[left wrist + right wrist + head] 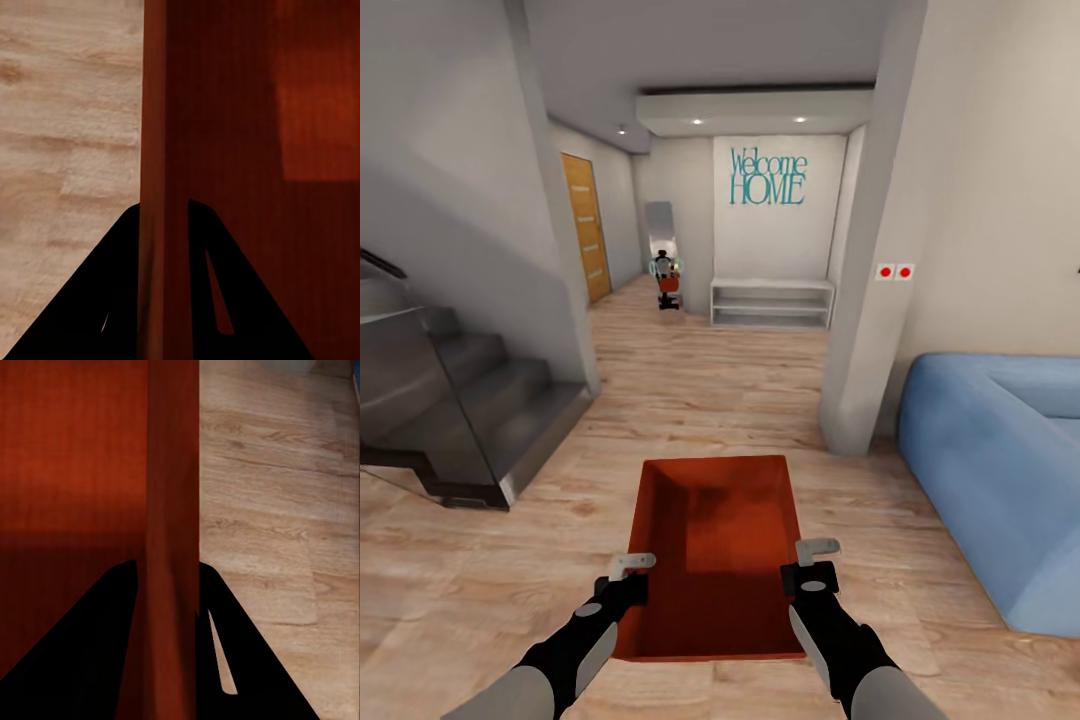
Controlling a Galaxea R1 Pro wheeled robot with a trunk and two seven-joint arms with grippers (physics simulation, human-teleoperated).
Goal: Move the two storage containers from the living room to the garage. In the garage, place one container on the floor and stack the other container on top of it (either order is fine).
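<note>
Orange-red bin: one storage container (715,550), lidless, low walls, carried in front of the robot above the wood-plank floor (700,390), long axis pointing away from the robot.
Left end effector (628,577): closed over the container's left wall about midway along; one finger inside the bin, one outside.
Left wrist check: wall (161,187) runs straight between the two dark fingers (90,307), the outside one against it, a gap between it and the inside one; ribbed inside bottom on one side, plank floor on the other.
Right end effector (815,563): closed over the right wall, roughly level with the left one.
Right wrist check: wall (174,547) clamped between the dark fingers (247,675); bin interior on one side, floor planks on the other.
Container attitude: looks level, held by both side walls; whether the bottom touches anything can't be told.
Container contents: nothing visible inside, darker shadow patch across the bottom.
Location: living room end of a hallway.
Sofa: blue sofa (1000,470) to the right, well apart from the bin.
Stairs: dark staircase (460,400) with a glass side panel on the left.
Ahead: white low shelf unit (771,302) under the teal "Welcome HOME" lettering (768,176); wooden door (586,226) on the left wall; mirror (660,235) at the far end with a small reflection in it, too small to read.
Pillar: white pillar (870,300) with two red-dot switches (894,271), between hallway and sofa.
</note>
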